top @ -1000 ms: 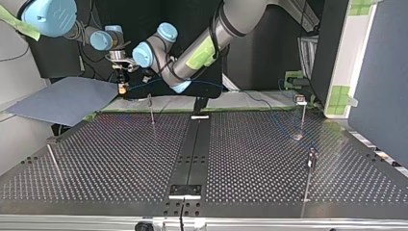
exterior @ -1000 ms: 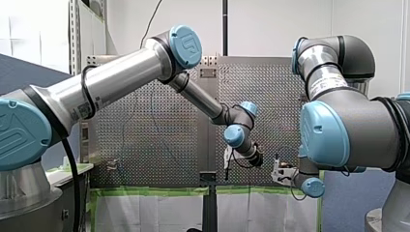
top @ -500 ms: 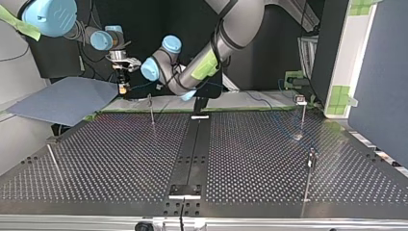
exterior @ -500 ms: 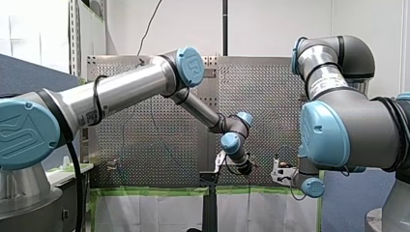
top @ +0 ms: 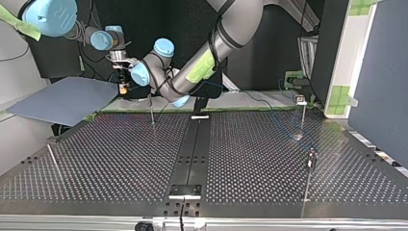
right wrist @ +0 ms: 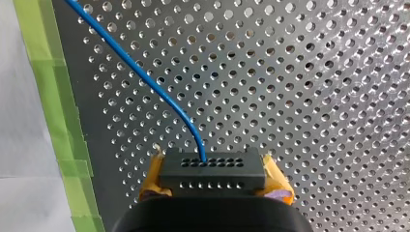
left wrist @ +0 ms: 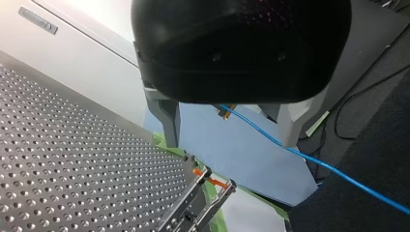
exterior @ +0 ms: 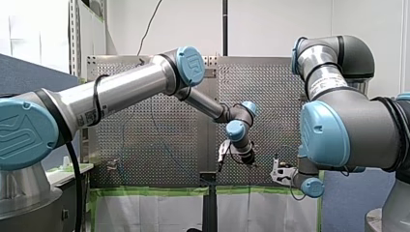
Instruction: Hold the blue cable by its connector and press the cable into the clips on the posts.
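- Jaws: right gripper (right wrist: 212, 182) is clamped on the black connector (right wrist: 212, 169), yellow pads (right wrist: 151, 181) on its two ends. Left gripper (left wrist: 231, 145) has its metal fingers (left wrist: 169, 121) apart, gripping nothing.
- Blue cable (right wrist: 145, 79) exits the connector's face and runs out over the perforated table (right wrist: 314, 96). In left wrist view it crosses the gap between the left fingers; can't tell if it touches either.
- Handling, my read: cable is thin, light, limp with a bit of spring, and has a slick jacket. The connector is the only rigid part, so that's the place to hold. The weak spot is where the cable exits the connector, so no sharp bends there. The left fingers should pinch or guide the run just beside a clip.
- Both grippers sit at the table's near edge in front view, by the green tape (right wrist: 53, 121). Wrists are close together, so there's little room between them.
- Nearest post (top: 152, 110) stands just inside that edge, near the right gripper. A clip with orange parts (left wrist: 211, 182) shows ahead of the left fingers.
- Grey-blue sheet (top: 62, 98) lies off the table at top view's left.
- Clip-topped post (top: 302, 118) is at top view's right, well apart from the grippers.
- Farthest out is a thin post (top: 308, 180), same side. It looks easy to knock. Mid-table is open, with good sweep room.
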